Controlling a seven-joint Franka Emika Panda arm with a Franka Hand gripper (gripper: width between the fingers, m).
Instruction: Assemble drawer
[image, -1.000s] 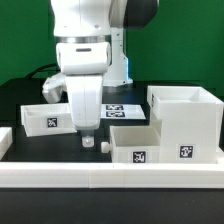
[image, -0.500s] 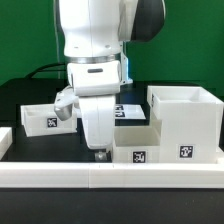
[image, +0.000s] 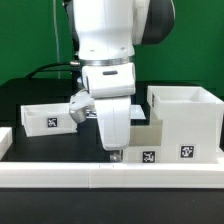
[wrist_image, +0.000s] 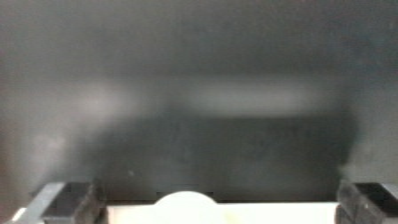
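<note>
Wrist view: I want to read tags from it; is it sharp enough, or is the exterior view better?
Wrist view: soft and dim, pale glare smears on the dark table, fingers blurred, no tag visible. Exterior view: crisp, evenly lit; tags on the tray at the exterior view's left and on the casing read clearly; the arm covers part of the middle tray.
</note>
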